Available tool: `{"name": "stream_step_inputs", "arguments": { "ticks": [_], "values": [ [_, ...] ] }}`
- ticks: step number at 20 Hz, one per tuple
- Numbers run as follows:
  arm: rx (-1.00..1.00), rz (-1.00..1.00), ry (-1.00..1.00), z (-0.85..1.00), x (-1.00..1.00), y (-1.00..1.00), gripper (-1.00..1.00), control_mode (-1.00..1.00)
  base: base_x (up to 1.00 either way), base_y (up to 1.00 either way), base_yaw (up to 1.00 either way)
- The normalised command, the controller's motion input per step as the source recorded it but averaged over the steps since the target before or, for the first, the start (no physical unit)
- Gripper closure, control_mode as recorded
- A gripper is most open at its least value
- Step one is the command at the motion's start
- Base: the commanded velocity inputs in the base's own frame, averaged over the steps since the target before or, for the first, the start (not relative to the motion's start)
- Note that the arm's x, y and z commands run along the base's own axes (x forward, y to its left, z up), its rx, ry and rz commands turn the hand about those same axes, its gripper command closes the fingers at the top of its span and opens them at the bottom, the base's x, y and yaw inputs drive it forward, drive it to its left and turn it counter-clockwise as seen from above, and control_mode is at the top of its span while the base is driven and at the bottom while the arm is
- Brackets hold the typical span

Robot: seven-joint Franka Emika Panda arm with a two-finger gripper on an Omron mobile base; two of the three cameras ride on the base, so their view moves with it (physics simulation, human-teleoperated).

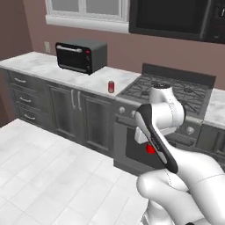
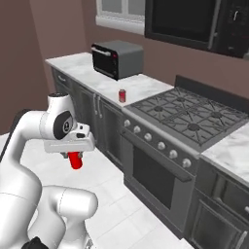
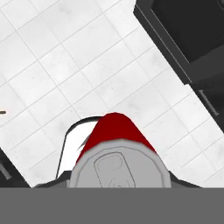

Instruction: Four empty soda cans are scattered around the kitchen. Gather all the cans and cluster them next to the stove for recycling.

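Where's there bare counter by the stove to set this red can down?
Bare marble lies between the toaster oven and the stove, around the lone can near the stove's left edge. The held can hangs in the hand.

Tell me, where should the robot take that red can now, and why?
Probably lift the held red can up toward the counter beside the stove. The gripper holds it low over the floor, and another can already stands by the stove's edge.

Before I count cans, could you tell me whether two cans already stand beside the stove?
No, one soda can stands on the counter left of the stove.
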Motion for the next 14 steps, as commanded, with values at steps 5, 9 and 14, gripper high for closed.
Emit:
{"name": "stream_step_inputs", "arguments": {
  "ticks": [5,9,14],
  "values": [
    [0.00,0.00,0.00,0.00,0.00,0.00,1.00,1.00,1.00,0.48,-0.02],
    [0.00,0.00,0.00,0.00,0.00,0.00,1.00,1.00,1.00,0.43,-0.08],
    [0.00,0.00,0.00,0.00,0.00,0.00,1.00,1.00,0.99,0.46,-0.12]
  ]
}}
